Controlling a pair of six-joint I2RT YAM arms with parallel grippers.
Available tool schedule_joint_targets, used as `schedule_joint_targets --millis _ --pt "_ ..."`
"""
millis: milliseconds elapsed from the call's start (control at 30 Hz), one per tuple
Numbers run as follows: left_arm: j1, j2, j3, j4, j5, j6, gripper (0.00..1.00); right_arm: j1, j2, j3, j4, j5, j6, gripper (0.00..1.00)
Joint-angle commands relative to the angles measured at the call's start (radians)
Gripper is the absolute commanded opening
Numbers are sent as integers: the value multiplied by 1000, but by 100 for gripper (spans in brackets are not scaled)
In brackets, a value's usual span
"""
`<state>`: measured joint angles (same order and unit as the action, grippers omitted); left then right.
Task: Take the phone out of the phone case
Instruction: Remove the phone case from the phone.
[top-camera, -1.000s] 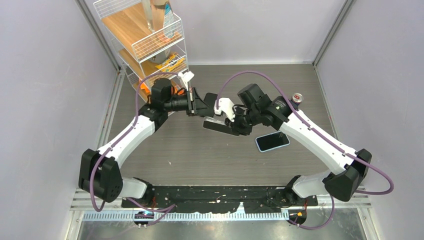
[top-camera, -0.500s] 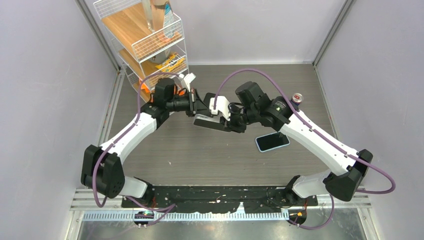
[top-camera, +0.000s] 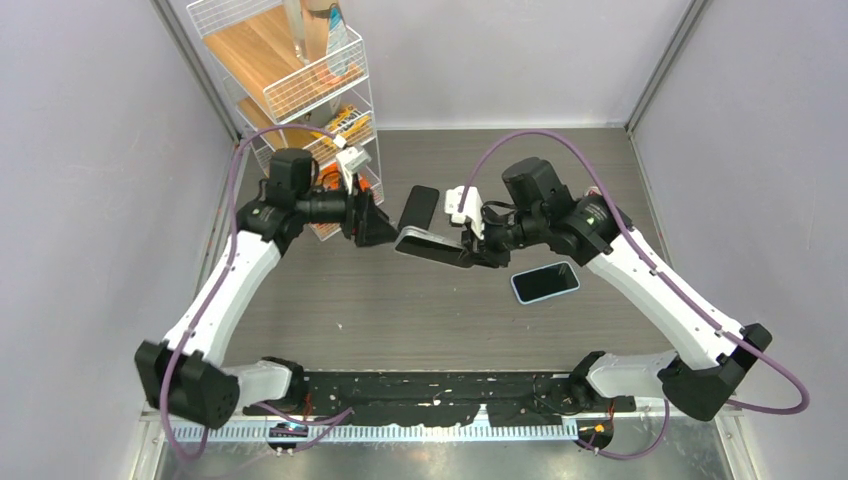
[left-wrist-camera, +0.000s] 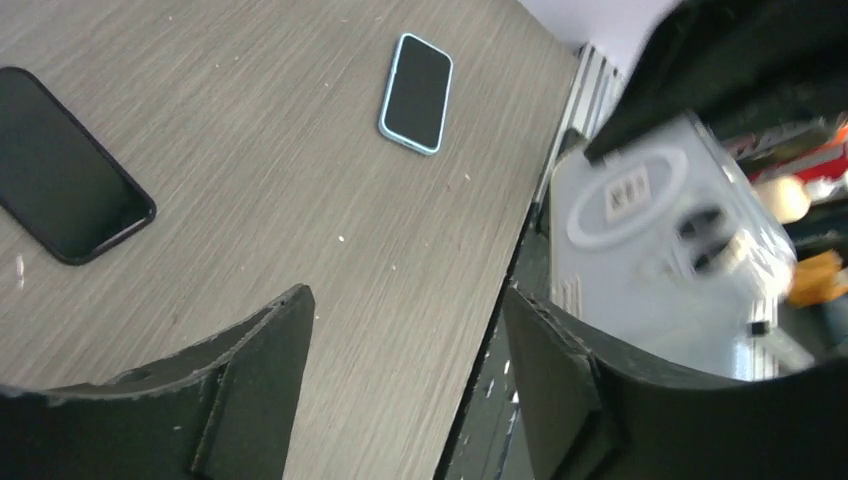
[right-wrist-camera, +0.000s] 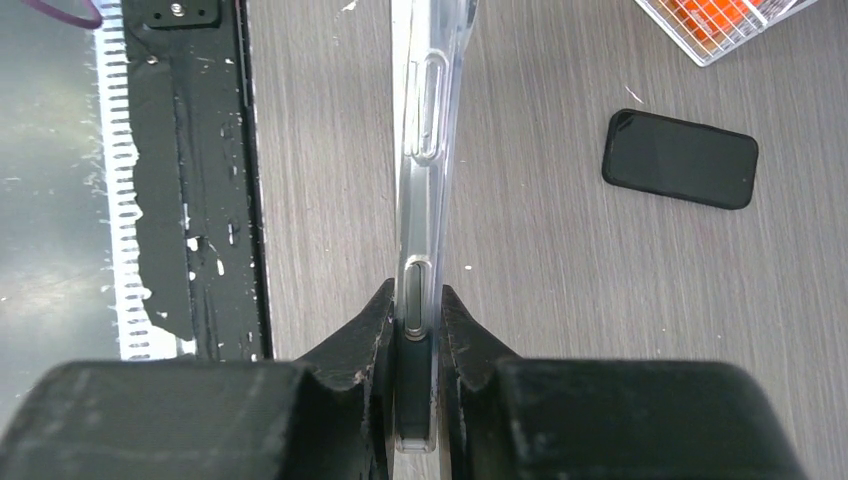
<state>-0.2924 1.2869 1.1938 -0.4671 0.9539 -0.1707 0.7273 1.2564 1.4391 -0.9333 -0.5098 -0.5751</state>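
Right end effector (right-wrist-camera: 415, 300) pinching clear phone case (right-wrist-camera: 430, 120) edge; left end effector (left-wrist-camera: 405, 310) spread, holding nothing.

White wire rack (top-camera: 315, 85) with wooden shelves, grey wood-grain table (top-camera: 400, 310)

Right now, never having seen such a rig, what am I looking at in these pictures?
These are two robot arms bolted at a table's near edge. The wide picture looks down from above; the other two come from a camera on each wrist. The right gripper is shut on a clear phone case, seen edge-on. The left gripper is open and holds nothing. On the table lie a black phone and a blue-rimmed phone. A wire shelf stands far left.
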Motion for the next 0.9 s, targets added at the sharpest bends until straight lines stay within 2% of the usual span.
schedule_joint_targets --millis 0,133,267,533,700,867 --pt "-1 -149 36 -252 -12 413 79 -41 -44 36 7 -162 -4 5" --pt "-3 -250 -1 -293 38 520 90 -75 -40 56 -19 -262 -4 5" --pt "-33 -314 -17 -292 84 548 91 -100 -29 65 -29 -350 8 5" --pt "-127 -302 -12 -245 76 476 75 -129 -24 61 -27 -457 35 6" --pt "-177 -279 -4 -187 71 426 61 -140 -32 25 1 -482 57 5" --pt "-212 -257 13 -173 67 418 53 -146 -36 -9 21 -505 71 5"
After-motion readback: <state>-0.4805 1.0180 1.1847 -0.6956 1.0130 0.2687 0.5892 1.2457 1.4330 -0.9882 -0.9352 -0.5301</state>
